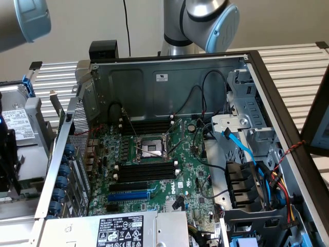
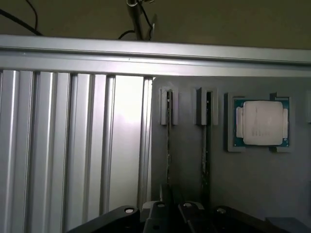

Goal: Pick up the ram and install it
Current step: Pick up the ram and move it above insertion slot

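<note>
In the wrist view, two ram sticks stand on edge in a grey holder (image 2: 243, 179). The ram (image 2: 168, 145) in line with my gripper (image 2: 171, 211) is a thin green stick, and its near end runs down between my fingertips (image 2: 158, 211). The jaws stand narrow, one pad close on each side of that stick, which still sits in its holder slot. A second stick (image 2: 207, 145) stands beside it. In the exterior view, the motherboard (image 1: 154, 170) lies in the open computer case, and its black memory slots (image 1: 144, 172) hold no sticks.
A processor chip (image 2: 261, 123) rests in a recess of the holder. Ribbed aluminium table surface (image 2: 73, 145) borders the holder. In the case are the CPU socket (image 1: 150, 147), a blue expansion slot (image 1: 128, 196), blue cables (image 1: 241, 149) and metal walls (image 1: 164, 82). The arm's joint (image 1: 205, 20) hangs above.
</note>
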{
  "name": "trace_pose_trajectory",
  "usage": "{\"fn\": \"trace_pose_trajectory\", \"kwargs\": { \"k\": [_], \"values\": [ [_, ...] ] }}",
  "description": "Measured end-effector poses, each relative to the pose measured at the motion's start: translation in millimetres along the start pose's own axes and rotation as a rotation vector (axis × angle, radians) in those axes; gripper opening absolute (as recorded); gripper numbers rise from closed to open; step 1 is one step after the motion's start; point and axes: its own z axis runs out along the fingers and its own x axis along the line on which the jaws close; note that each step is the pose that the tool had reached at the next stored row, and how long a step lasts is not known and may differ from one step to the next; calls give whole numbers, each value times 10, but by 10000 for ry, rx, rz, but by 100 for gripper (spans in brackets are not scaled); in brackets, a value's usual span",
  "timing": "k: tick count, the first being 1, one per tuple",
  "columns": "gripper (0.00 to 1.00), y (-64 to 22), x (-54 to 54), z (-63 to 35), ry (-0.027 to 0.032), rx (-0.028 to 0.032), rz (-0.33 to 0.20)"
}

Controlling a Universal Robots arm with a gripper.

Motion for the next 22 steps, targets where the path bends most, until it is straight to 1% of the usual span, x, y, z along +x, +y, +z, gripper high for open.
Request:
{"fn": "trace_pose_trajectory", "kwargs": {
  "k": [3,6,10,15,22],
  "values": [
    [13,2,0,-74,2,9,5],
    [13,4,1,-179,5,11,8],
    [13,6,1,-336,14,13,15],
    [13,10,2,-531,43,14,41],
    [13,16,4,-850,81,10,89]
  ]
}}
